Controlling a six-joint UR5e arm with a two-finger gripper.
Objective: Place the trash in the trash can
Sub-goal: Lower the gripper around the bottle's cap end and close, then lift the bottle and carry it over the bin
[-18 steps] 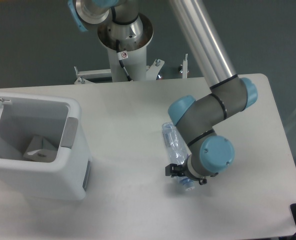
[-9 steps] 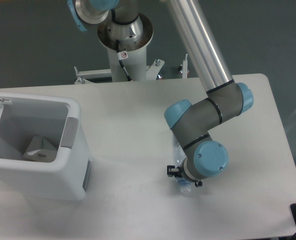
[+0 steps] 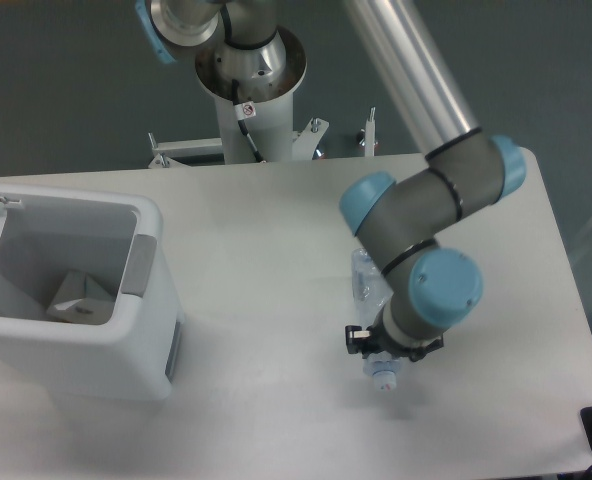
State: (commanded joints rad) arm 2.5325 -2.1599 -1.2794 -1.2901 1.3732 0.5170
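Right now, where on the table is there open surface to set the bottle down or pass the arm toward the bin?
Bare tabletop runs between the trash can and the bottle, and along the front edge. The back strip by the arm's base is also free. It is crowded only at the right, where the wrist covers the bottle and the gripper, and at the far left, filled by the can.

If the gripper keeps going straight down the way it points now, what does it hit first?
The table, met first by the clear plastic bottle, which is held up right under the wrist with its white cap poking out below. The gripper is mostly hidden by the arm, but it already holds the bottle; under that is the table.
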